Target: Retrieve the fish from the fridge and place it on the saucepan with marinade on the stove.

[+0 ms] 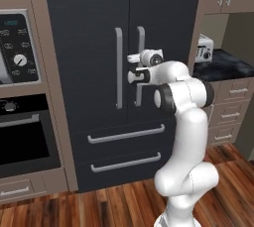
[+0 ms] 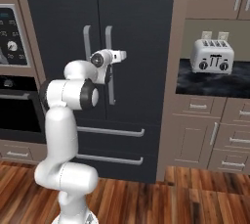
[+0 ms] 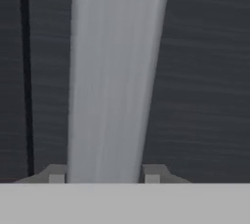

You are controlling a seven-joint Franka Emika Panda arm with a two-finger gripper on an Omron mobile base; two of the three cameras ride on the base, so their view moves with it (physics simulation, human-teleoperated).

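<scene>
Hand view: a long silver bar handle (image 3: pixel 114 78) of the tall dark charcoal double-door fridge (image 3: pixel 205 71) stands between the 2 light grey tips of the gripper (image 3: pixel 104 175), which sit just beside its edges; whether they press it I cannot tell. Both doors are shut. Right of the fridge, a silver toaster (image 2: pixel 211 55) rests on the dark table (image 2: pixel 210 86).

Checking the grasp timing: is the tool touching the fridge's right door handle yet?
Touching, as far as the hand view shows: both fingertips sit flush against the sides of the right door handle, with no dark gap between them.
</scene>
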